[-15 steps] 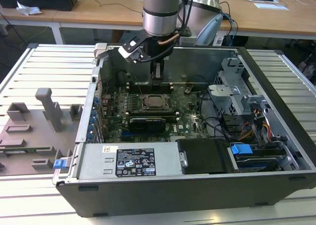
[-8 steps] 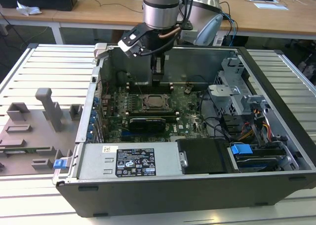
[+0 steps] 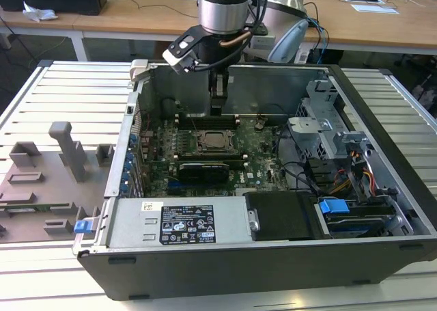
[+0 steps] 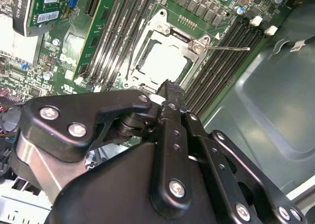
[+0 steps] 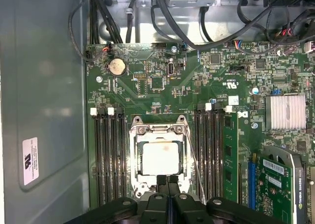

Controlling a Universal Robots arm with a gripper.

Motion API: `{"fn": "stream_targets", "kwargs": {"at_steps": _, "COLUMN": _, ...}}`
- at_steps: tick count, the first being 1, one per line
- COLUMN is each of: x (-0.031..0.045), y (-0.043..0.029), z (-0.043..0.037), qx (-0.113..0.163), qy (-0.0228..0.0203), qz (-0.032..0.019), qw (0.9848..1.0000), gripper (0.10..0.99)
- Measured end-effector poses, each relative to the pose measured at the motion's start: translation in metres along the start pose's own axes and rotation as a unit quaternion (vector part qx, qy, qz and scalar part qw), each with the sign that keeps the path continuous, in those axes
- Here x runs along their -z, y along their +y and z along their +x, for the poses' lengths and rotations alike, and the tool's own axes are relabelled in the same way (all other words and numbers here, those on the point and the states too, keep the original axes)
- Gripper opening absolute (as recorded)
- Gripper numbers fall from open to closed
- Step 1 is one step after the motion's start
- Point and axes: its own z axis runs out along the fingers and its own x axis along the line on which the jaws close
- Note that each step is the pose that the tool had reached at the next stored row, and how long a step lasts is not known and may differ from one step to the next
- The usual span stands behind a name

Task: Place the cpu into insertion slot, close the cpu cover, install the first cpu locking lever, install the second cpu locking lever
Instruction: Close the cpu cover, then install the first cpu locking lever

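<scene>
The cpu (image 5: 160, 157) lies flat in the insertion slot (image 3: 211, 142) on the motherboard, its pale metal top showing (image 4: 165, 61). The cpu cover (image 5: 158, 131), a silvery frame, lies down around the chip. One thin wire lever (image 4: 227, 48) sticks out sideways from the socket's corner, and another lever (image 5: 193, 152) runs slanted along its side. My gripper (image 3: 218, 106) hangs just above the socket's far edge, inside the open case. In both wrist views its black fingertips (image 5: 168, 180) are pressed together with nothing between them.
Long black memory slots (image 5: 107, 155) flank the socket on both sides. A graphics card (image 5: 275, 179) and a ribbed heatsink (image 5: 285, 111) lie nearby. The case walls (image 3: 273, 85), drive cage (image 3: 328, 130), cables and power supply (image 3: 184, 222) ring the board. A grey fixture tray (image 3: 48, 181) sits outside, at the exterior view's left.
</scene>
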Motion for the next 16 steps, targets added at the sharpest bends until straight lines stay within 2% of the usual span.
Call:
{"fn": "stream_targets", "kwargs": {"at_steps": 5, "x": 0.0001, "y": 0.0000, "z": 0.0000, "qx": 0.003, "qy": 0.0000, "qz": 0.0000, "qw": 1.0000, "gripper": 0.106}}
{"fn": "stream_targets", "kwargs": {"at_steps": 7, "x": 0.0001, "y": 0.0000, "z": 0.0000, "qx": 0.023, "qy": 0.0002, "qz": -0.0003, "qw": 0.9997, "gripper": 0.106}}
{"fn": "stream_targets", "kwargs": {"at_steps": 10, "x": 0.0001, "y": 0.0000, "z": 0.0000, "qx": 0.054, "qy": 0.0006, "qz": -0.0007, "qw": 0.9985, "gripper": 0.106}}
{"fn": "stream_targets", "kwargs": {"at_steps": 11, "x": 0.0001, "y": 0.0000, "z": 0.0000, "qx": 0.071, "qy": 0.0008, "qz": -0.0010, "qw": 0.9975, "gripper": 0.106}}
{"fn": "stream_targets", "kwargs": {"at_steps": 13, "x": 0.0001, "y": 0.0000, "z": 0.0000, "qx": 0.087, "qy": 0.0010, "qz": -0.0012, "qw": 0.9962, "gripper": 0.106}}
{"fn": "stream_targets", "kwargs": {"at_steps": 16, "x": 0.0001, "y": 0.0000, "z": 0.0000, "qx": 0.139, "qy": 0.0017, "qz": -0.0020, "qw": 0.9903, "gripper": 0.106}}
